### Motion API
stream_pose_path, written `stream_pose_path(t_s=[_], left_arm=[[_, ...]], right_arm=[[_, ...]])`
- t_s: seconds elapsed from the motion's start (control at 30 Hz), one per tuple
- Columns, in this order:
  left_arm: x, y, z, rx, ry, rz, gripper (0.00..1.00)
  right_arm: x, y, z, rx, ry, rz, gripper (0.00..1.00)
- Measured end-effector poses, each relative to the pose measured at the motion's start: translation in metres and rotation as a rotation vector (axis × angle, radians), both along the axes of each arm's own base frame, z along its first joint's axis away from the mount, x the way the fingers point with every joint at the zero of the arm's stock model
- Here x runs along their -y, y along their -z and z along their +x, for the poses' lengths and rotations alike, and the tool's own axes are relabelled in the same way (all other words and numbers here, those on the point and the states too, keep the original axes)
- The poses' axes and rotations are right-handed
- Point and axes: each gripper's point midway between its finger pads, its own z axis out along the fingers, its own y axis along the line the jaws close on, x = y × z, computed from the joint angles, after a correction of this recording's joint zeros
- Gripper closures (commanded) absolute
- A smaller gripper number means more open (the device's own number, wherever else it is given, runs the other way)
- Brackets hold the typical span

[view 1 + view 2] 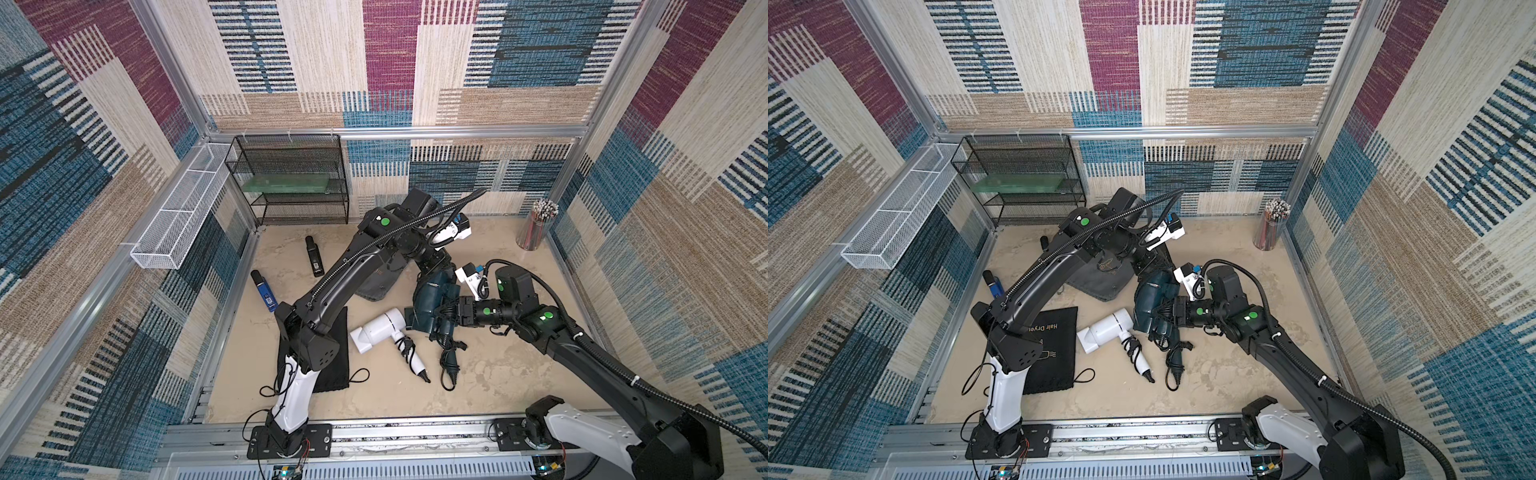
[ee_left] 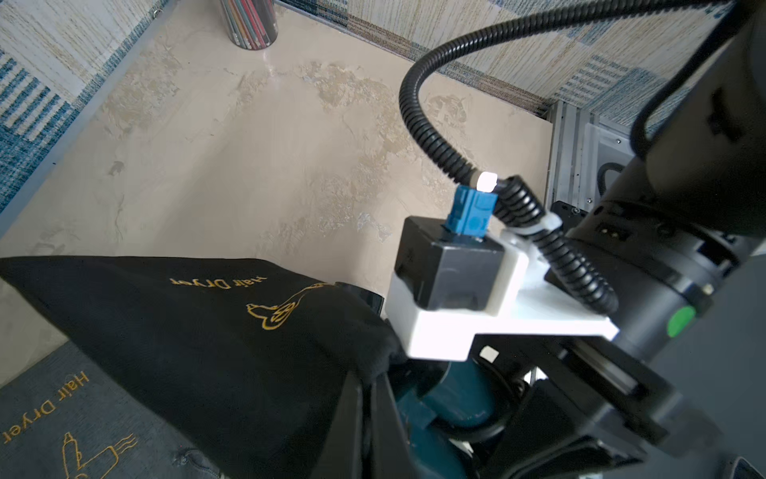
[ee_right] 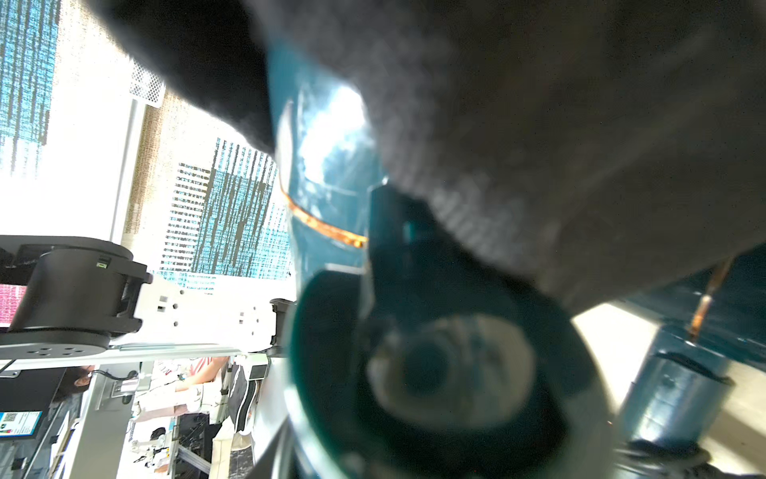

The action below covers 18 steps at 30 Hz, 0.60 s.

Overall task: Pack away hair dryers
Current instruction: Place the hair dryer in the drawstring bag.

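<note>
My left gripper [image 2: 369, 419] is shut on the mouth edge of a black "Hair Dryer" pouch [image 2: 186, 331], holding it lifted over a grey pouch [image 2: 62, 423]. A dark teal hair dryer [image 1: 432, 295] sits at that mouth, and my right gripper [image 1: 444, 313] is shut on it from the right. In the right wrist view the teal barrel [image 3: 331, 186] is partly draped by the black fabric [image 3: 539, 124], and a second teal body [image 3: 679, 381] shows beside it. A white hair dryer [image 1: 380, 328] lies on the table near the middle, cord bundled.
Under my left arm another black pouch [image 1: 1054, 345] lies flat. A black stick gadget [image 1: 314, 255] and a blue one [image 1: 264, 291] lie at the left. A black mesh shelf [image 1: 291, 178], a white mesh basket [image 1: 183, 208] and a pencil cup [image 1: 536, 224] stand along the walls.
</note>
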Motion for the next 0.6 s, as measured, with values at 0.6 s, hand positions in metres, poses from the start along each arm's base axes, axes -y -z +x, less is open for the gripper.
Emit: stream_pose_path(t_s=[0.6], left_arm=[[-0.005, 0.013, -0.011, -0.001, 0.012, 0.045, 1.0]], right_arm=[[0.013, -0.014, 0.016, -0.03, 0.148, 0.066, 1.0]])
